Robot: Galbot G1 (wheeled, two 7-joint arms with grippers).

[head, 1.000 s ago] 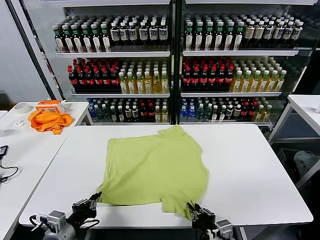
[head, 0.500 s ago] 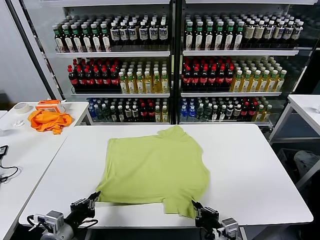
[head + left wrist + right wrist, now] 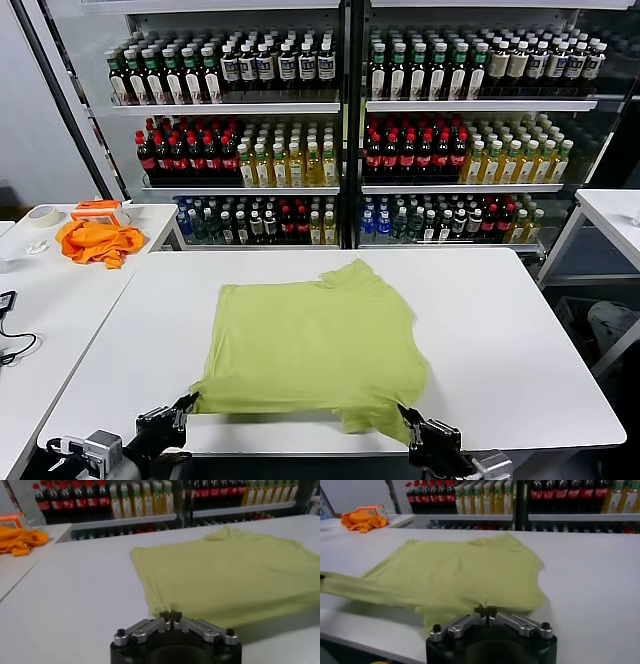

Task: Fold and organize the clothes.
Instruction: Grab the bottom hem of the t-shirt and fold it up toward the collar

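The lime-green T-shirt (image 3: pixel 310 345) lies partly on the white table (image 3: pixel 500 330), plain side up, its near edge held up off it. My left gripper (image 3: pixel 183 408) is shut on the shirt's near left corner; in the left wrist view the gripper (image 3: pixel 170 615) pinches the hem of the shirt (image 3: pixel 225 575). My right gripper (image 3: pixel 412 420) is shut on the near right corner; in the right wrist view the gripper (image 3: pixel 485 611) pinches the edge of the shirt (image 3: pixel 460 570). No white graphic shows.
A bright orange cloth (image 3: pixel 97 242) and a tape roll (image 3: pixel 43 215) lie on the side table (image 3: pixel 40 300) at the left. Shelves of bottles (image 3: pixel 340 130) stand behind the table. Another table's corner (image 3: pixel 610 210) shows at the far right.
My right gripper has risen, lifting the shirt's near right corner; my left gripper has barely moved.
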